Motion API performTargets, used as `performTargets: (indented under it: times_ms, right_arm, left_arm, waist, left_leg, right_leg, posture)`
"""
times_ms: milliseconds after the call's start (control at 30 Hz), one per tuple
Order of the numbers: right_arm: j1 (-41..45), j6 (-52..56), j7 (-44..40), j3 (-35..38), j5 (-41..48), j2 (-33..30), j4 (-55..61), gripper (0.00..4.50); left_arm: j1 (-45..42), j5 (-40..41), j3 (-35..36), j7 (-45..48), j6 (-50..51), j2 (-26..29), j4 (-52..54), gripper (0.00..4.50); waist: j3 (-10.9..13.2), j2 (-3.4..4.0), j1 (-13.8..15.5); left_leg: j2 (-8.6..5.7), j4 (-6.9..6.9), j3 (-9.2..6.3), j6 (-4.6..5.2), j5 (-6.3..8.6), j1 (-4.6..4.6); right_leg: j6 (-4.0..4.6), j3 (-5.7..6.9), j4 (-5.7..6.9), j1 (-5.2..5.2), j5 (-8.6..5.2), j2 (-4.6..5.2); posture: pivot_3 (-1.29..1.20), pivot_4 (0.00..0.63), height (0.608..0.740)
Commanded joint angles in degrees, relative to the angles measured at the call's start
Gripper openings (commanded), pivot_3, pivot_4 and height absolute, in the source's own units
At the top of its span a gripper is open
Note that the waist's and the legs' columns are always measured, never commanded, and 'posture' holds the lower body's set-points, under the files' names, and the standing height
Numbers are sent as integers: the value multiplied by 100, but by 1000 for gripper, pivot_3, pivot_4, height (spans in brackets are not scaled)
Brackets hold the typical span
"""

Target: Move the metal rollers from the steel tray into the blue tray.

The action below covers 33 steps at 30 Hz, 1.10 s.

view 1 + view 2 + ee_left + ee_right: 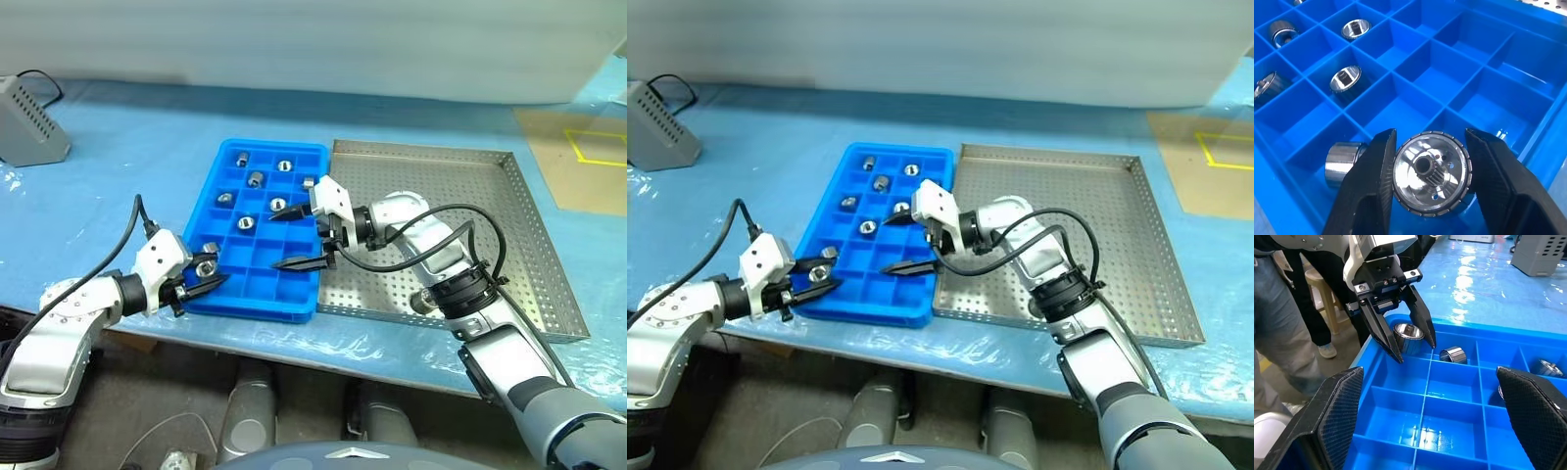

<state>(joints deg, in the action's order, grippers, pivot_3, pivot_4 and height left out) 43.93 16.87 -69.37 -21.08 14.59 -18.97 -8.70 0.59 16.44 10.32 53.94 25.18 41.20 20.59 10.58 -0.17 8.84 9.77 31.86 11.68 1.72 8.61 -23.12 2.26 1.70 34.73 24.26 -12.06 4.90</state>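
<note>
The blue tray (253, 305) lies left of the steel tray (509, 245) and touches it. Several metal rollers (255, 178) sit in its far compartments. My left gripper (211, 277) hangs over the tray's near left corner, shut on one metal roller (1431, 172) held between its fingers. The right wrist view shows this roller (1408, 338) above a corner cell. Another roller (1342, 161) lies on its side in the cell beside it. My right gripper (275, 241) is open over the blue tray's right side with nothing between its fingers, and its arm crosses the steel tray.
A grey box (29, 122) with a cable stands at the back left. A brown board (578, 157) with yellow lines lies at the back right. The table's front edge runs just below both trays. A person's legs (1283, 333) and a stool stand off the table's front edge.
</note>
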Motion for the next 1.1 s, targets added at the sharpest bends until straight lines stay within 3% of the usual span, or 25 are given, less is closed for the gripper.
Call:
performTargets:
  times_ms: [33, 333, 367, 533, 833, 933, 1100]
  right_arm:
    - [136, -148, -73, 47, -25, 46, 43, 4500]
    - [-17, -70, 61, 157, -108, -13, 191, 4500]
    - [-34, -60, 89, 166, -108, -17, 210, 4500]
    - [-69, -42, 218, 219, -105, -49, 237, 4500]
    - [-261, 195, 492, 579, -77, -443, 525, 4500]
    - [-392, 348, 693, 867, -83, -751, 624, 4500]
    - [-750, 451, 1317, 1485, -214, -1234, 655, 4500]
  left_arm:
    - [-51, 52, -212, -145, -85, -76, 250, 1881]
    - [-58, -93, -603, -153, -271, 23, -72, 1881]
    - [-113, -63, -598, -141, -275, 22, -155, 2591]
    - [-451, -158, -722, -183, -314, 62, -353, 4136]
    - [-1687, 683, -601, -65, 162, -101, -212, 4136]
    - [-2304, 824, -913, 80, 217, -318, -411, 4136]
    - [-3196, 355, -1886, 431, -320, -1017, -1471, 4136]
  waist:
    - [0, 0, 10]
    - [-2, -3, -17]
    - [-2, -3, -17]
    - [-2, -3, -27]
    - [-3, -4, -41]
    - [-4, -6, -76]
    - [-5, -6, -198]
  left_leg:
    - [0, -4, 0, -2, -2, 2]
    - [10, -5, 0, -12, -8, 2]
    - [12, -6, 0, -12, -8, 2]
    - [19, -8, -1, -17, -11, 2]
    - [19, 4, -1, -23, -15, 2]
    - [19, 18, -1, -22, -15, 3]
    - [14, 31, 2, -17, -12, 1]
  right_leg:
    - [-2, 0, 1, 0, -1, 0]
    - [32, -11, -1, 5, 13, -21]
    - [34, -12, -1, 5, 11, -24]
    - [39, -13, 1, 8, 8, -33]
    - [41, -14, 15, 6, 10, -34]
    - [41, -16, 18, 1, 10, -34]
    - [40, -22, 17, -6, 11, -33]
  posture:
    - [304, 150, 740]
    - [263, 150, 740]
    - [263, 150, 740]
    - [225, 150, 740]
    - [108, 150, 740]
    - [52, 150, 740]
    - [-47, 150, 740]
